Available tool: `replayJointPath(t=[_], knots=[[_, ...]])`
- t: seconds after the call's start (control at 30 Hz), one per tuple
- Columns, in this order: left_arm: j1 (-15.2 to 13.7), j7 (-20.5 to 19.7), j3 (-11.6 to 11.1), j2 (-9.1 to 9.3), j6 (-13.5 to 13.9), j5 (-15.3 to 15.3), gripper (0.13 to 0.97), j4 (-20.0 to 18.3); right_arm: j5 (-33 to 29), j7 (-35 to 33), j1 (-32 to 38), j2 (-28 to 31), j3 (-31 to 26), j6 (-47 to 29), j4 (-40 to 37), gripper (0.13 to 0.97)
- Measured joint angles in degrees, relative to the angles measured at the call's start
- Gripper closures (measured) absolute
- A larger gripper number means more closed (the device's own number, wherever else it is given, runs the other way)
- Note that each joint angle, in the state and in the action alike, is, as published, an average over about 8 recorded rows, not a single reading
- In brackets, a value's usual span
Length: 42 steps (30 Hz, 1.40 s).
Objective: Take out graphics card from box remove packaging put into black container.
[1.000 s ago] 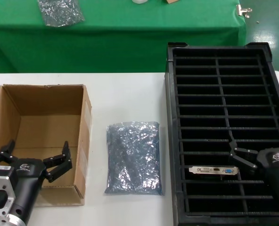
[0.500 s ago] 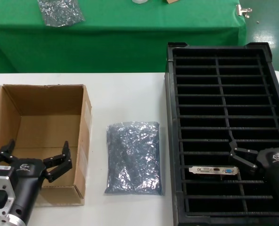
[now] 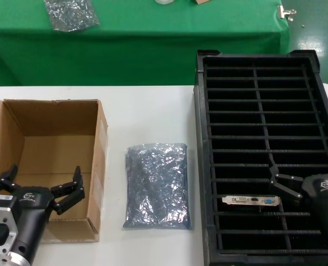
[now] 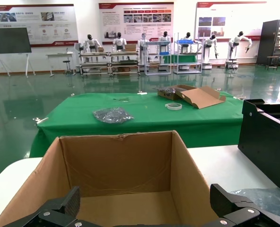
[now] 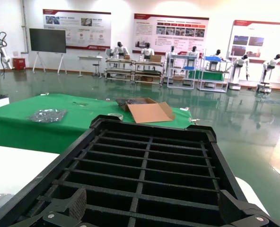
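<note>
The graphics card [image 3: 250, 200] stands on edge in a near slot of the black container's [image 3: 200, 138] left column, its silver bracket with the blue port facing up. The empty packaging bag [image 3: 156, 185] lies flat on the white table between the brown box [image 3: 100, 166] and the container. The box is open and looks empty in the left wrist view [image 4: 121, 170]. My left gripper [image 3: 41, 185] is open over the box's near end. My right gripper [image 3: 305, 177] is open over the container's near right part, just right of the card. The container's slots fill the lower middle of the right wrist view [image 5: 144, 165].
A green-covered table [image 3: 136, 39] stands behind the white one, with a smaller silver bag [image 3: 71, 13] at its far left. In the left wrist view an open cardboard box [image 4: 194, 94] and a tape roll [image 4: 173, 106] also lie on it.
</note>
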Motion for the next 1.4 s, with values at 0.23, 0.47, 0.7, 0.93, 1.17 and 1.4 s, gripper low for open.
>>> replayJointPath(t=[0.23,0.47,0.7,0.93,1.17,1.4], knots=[[0.0,0.0,0.0,0.0,0.0,0.0,0.132,0.0,0.0,0.0,0.0,0.0,0.0,0.0,0.0,0.129],[0.0,0.0,0.0,0.0,0.0,0.0,0.132,0.0,0.0,0.0,0.0,0.0,0.0,0.0,0.0,0.129],[0.0,0.0,0.0,0.0,0.0,0.0,0.132,0.0,0.0,0.0,0.0,0.0,0.0,0.0,0.0,0.129],[0.0,0.0,0.0,0.0,0.0,0.0,0.132,0.0,0.0,0.0,0.0,0.0,0.0,0.0,0.0,0.129],[0.0,0.0,0.0,0.0,0.0,0.0,0.132,0.0,0.0,0.0,0.0,0.0,0.0,0.0,0.0,0.129],[0.0,0.0,0.0,0.0,0.0,0.0,0.132,0.0,0.0,0.0,0.0,0.0,0.0,0.0,0.0,0.129]])
